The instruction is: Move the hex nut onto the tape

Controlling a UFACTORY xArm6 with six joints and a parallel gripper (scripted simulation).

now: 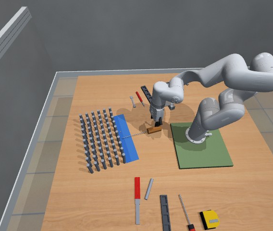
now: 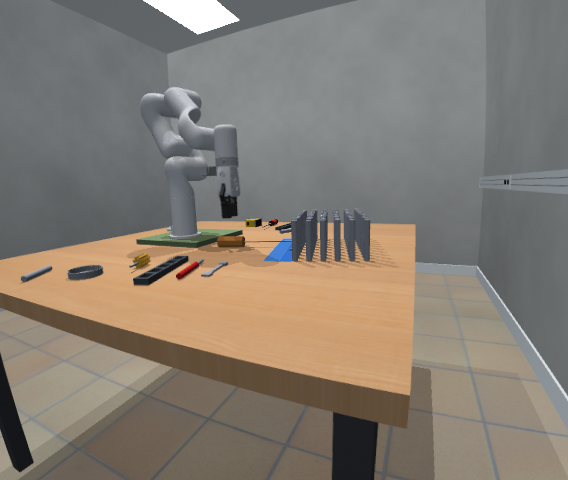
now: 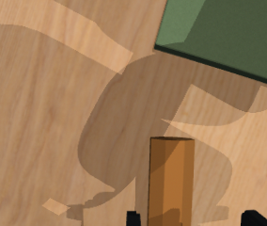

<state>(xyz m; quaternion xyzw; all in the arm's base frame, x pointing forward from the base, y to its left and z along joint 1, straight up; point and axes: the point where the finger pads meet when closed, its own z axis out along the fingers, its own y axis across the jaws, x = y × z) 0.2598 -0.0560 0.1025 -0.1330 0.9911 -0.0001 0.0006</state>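
The hook pick lies flat on the table. Its orange-brown handle [image 1: 154, 129] is beside the green base mat, and its thin shaft [image 1: 134, 134] reaches left, with the tip on the blue tape strip [image 1: 126, 138]. A small grey speck [image 1: 120, 131] on the strip near the tip may be the hex nut; I cannot tell for sure. The grey spacers [image 1: 99, 138] stand upright in rows left of the strip. My gripper [image 1: 158, 122] is open and hovers above the handle, clear of it, as the exterior view shows [image 2: 228, 210]. In the wrist view the handle [image 3: 171, 181] lies between my fingertips, well below them.
The green base mat [image 1: 200, 145] lies right of the handle. A red screwdriver [image 1: 139, 98], a small wrench [image 1: 132, 101] and a dark tray [image 1: 147, 93] lie at the back. A red-handled file [image 1: 137, 198], a grey rod, another tray and a yellow tape measure [image 1: 210, 219] lie at the front.
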